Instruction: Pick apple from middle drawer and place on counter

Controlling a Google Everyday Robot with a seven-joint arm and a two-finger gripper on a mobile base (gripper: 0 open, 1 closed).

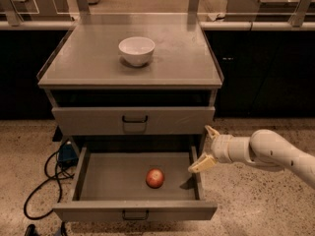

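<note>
The apple (155, 178), small and red-orange, lies in the open middle drawer (135, 211), a little right of the drawer's middle. My gripper (205, 148) comes in from the right on a white arm and hovers over the drawer's right wall, about a hand's width right of the apple and above it. Its two pale fingers are spread apart and hold nothing. The counter (93, 58) is the grey top of the cabinet above.
A white bowl (136, 49) stands on the counter, left of centre. The top drawer (134, 120) is shut. Black cables and a blue box (65, 154) lie on the speckled floor left of the cabinet. Steel tables stand behind.
</note>
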